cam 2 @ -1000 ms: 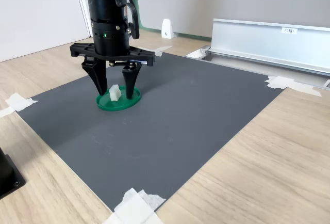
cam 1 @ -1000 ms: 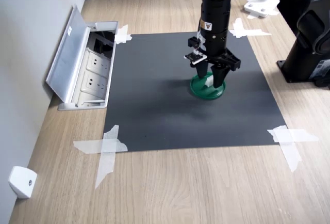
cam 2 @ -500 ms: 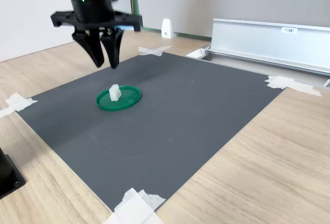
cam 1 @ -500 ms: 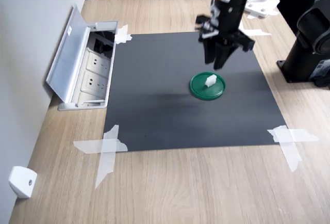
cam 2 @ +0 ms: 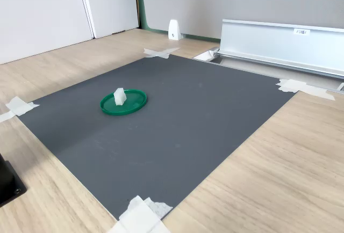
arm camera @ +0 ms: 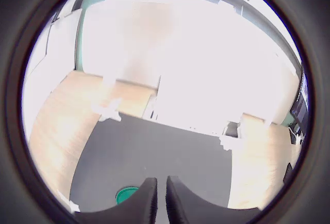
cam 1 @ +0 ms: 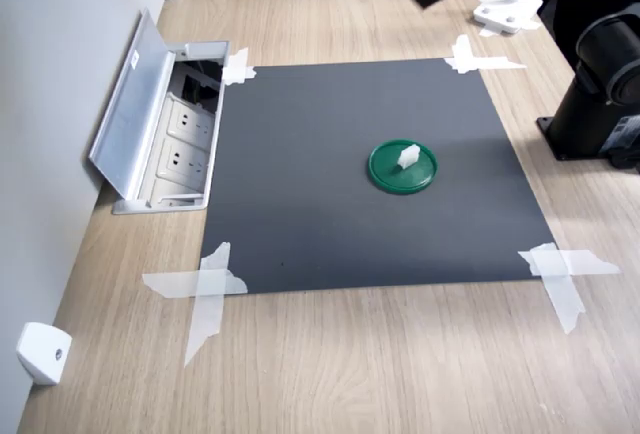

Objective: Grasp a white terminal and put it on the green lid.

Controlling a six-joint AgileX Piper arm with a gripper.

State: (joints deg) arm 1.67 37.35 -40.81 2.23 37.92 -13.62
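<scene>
Terminal (cam 1: pixel 407 157) sits on lid (cam 1: pixel 385 170), lid on mat (cam 1: pixel 300 204) twd first exterior view's right.

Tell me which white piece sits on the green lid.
The white terminal, the tiny block standing on the green lid mid-mat. The white wedge piece lies on bare wood; the tape strips pin mat corners.

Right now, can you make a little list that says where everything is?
white piece: standing on the green lid
green lid: flat on the black mat
black mat: taped to the wooden table at its corners
tool: raised above the mat, holding nothing, fingers nearly together
task: looks done
</scene>
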